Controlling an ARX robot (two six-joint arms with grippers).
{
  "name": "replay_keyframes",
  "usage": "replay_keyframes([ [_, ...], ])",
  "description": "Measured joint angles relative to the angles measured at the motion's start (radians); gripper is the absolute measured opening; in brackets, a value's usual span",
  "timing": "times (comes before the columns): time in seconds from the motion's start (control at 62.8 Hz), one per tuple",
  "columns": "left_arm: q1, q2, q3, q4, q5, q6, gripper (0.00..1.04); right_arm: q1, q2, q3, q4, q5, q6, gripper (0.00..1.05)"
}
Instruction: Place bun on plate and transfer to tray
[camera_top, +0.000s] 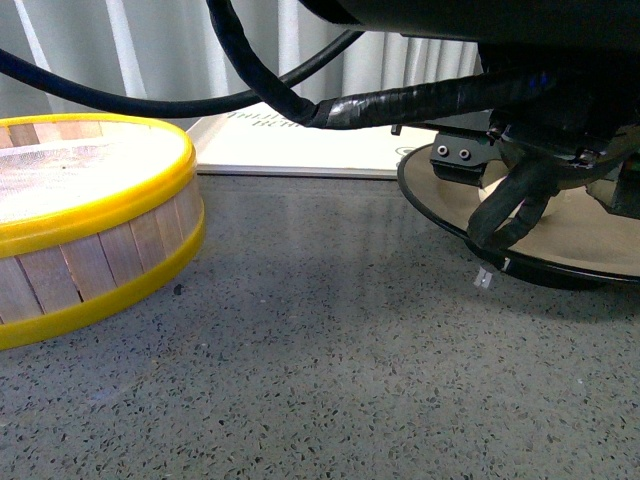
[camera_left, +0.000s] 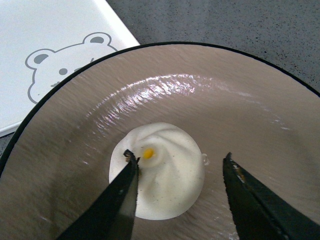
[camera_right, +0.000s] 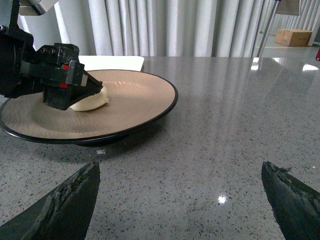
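Beyond the far edge of the grey speckled counter (camera_top: 330, 350), pale pleated curtains (camera_right: 190, 27) close off the room; the polished stone mirrors the light. The bun (camera_left: 170, 185) sits on the plate (camera_right: 145, 95), with the left gripper's (camera_left: 180, 157) jaws apart on either side of it. The right gripper's (camera_right: 180, 166) jaws gape wide over bare counter beside the plate. The tray (camera_top: 300, 145) lies behind, toward the far edge.

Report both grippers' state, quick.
Left gripper: open, jaws astride the bun on the plate.
Right gripper: open, holding nothing.
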Motion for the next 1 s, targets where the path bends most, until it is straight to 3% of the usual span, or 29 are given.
replay_keyframes([
  [0.303, 0.001, -0.014, -0.002, -0.01, 0.01, 0.01, 1.0, 0.0, 0.0, 0.0, 0.0, 0.0, 0.0, 0.96],
  [0.732, 0.007, -0.048, -0.019, -0.012, 0.048, -0.007, 0.98, 0.0, 0.0, 0.0, 0.0, 0.0, 0.0, 0.96],
  [1.003, 0.088, -0.216, -0.171, 0.066, 0.017, -0.008, 0.98, 0.0, 0.0, 0.0, 0.0, 0.001, 0.0, 0.96],
])
